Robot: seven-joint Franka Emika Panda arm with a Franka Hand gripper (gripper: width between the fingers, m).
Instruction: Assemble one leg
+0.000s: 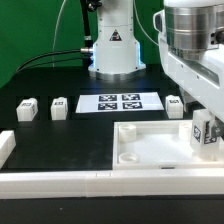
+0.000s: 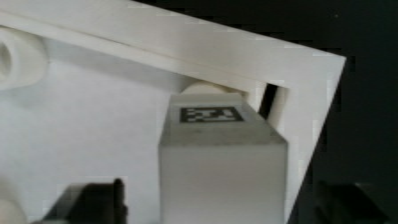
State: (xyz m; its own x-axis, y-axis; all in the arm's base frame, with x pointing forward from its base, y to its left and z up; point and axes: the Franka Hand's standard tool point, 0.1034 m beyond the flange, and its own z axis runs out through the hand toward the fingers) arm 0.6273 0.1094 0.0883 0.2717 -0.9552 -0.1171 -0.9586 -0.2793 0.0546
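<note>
My gripper (image 1: 205, 132) is opening around a leg (image 1: 201, 133), a small white block with a black-and-white tag. The leg stands at the corner of the large flat white panel (image 1: 150, 148) on the exterior view's right. In the wrist view the leg (image 2: 222, 150) runs out between my two dark fingers (image 2: 98, 200), its tagged end close to the panel's raised rim (image 2: 231, 60). The leg touches the panel. Three more legs stand on the table: two at the exterior view's left (image 1: 27, 107) (image 1: 59, 108) and one at the right (image 1: 174, 104).
The marker board (image 1: 120, 102) lies mid-table in front of the robot base (image 1: 112, 45). A long white border bar (image 1: 60, 181) runs along the front, with another piece (image 1: 6, 147) at the left. Cables hang behind the base.
</note>
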